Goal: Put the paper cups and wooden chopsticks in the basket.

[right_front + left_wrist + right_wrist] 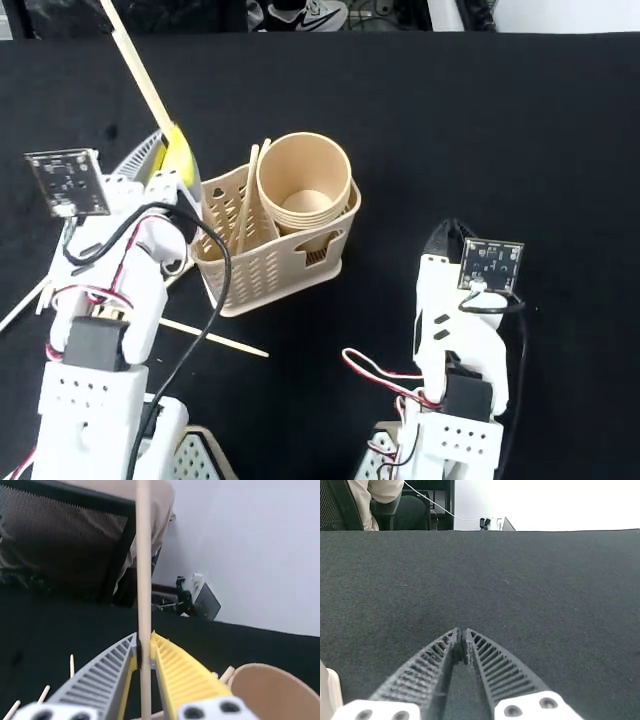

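Your stack of paper cups (305, 190) sits upright in the wider compartment of the basket (270, 270). A few wooden chopsticks (245, 205) lean in the narrow compartment beside it, on the side toward the left arm. The high view lets you read those compartments. The left wrist view gives you the cup rim (272, 690) low at the edge, with chopstick ends just beside it.

One more chopstick, the held chopstick (140, 70), stands clear of the table in your left gripper (160, 145), just beside the basket. The left wrist view shows the pinch close up: the grey and yellow fingers (175, 665) are clamped narrow on the stick, which runs straight up between them.

From above you can see a loose chopstick (215, 340) lying flat on the black table (500, 120) near the basket, one end under the left arm. Another stick (22, 308) pokes out on that arm's far side.

Your right gripper (463, 641) is well apart from the basket, low over bare cloth. Its tips are pressed together with nothing between them.
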